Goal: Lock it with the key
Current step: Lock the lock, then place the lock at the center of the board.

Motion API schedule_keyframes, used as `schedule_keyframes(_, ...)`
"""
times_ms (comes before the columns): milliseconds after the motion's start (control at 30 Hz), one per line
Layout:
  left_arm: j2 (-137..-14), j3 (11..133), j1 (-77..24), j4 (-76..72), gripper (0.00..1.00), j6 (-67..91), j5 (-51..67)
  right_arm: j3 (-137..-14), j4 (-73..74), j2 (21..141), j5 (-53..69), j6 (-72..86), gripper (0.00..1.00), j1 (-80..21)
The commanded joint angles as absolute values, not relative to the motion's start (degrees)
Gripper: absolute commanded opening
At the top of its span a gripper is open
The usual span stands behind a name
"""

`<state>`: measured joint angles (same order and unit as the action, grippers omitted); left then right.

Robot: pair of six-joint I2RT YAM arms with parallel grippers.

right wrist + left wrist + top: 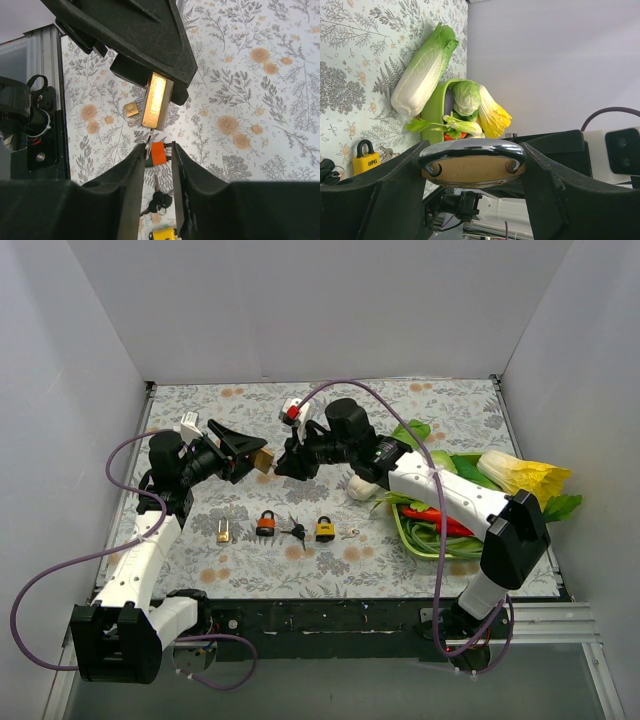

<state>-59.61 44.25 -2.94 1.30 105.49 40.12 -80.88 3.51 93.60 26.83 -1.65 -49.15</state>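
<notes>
My left gripper is shut on a brass padlock and holds it above the table, chrome shackle towards the wrist camera. In the top view the padlock hangs between both arms. In the right wrist view its brass underside faces me, and a thin silver key sticks out below it. My right gripper stands around that key with a narrow gap. The key lies close against the left finger, and the right finger is clear of it. In the top view the right gripper is just right of the padlock.
On the floral table below lie a small brass lock, an orange padlock, a bunch of black keys and a yellow padlock. A green tray of vegetables and a napa cabbage stand at the right. White walls enclose the table.
</notes>
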Motion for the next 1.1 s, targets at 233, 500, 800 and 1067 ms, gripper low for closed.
schedule_keyframes(233,-57.3,45.8,-2.6,-1.0,0.00,106.9,41.0,-85.2,1.9,94.9,25.9,-1.8,0.29,-50.4)
schedule_keyframes(500,-57.2,46.2,-2.6,-0.6,0.00,106.3,39.7,-84.0,3.2,94.5,25.9,-2.6,0.01,-50.8)
schedule_keyframes(800,-64.1,56.9,3.2,12.7,0.00,92.6,34.5,-78.3,2.6,89.7,25.3,-0.4,0.01,-50.8)
schedule_keyframes(1067,-72.1,68.4,9.5,27.3,0.00,72.1,32.7,-73.5,2.4,87.7,25.6,5.4,0.01,-50.7)
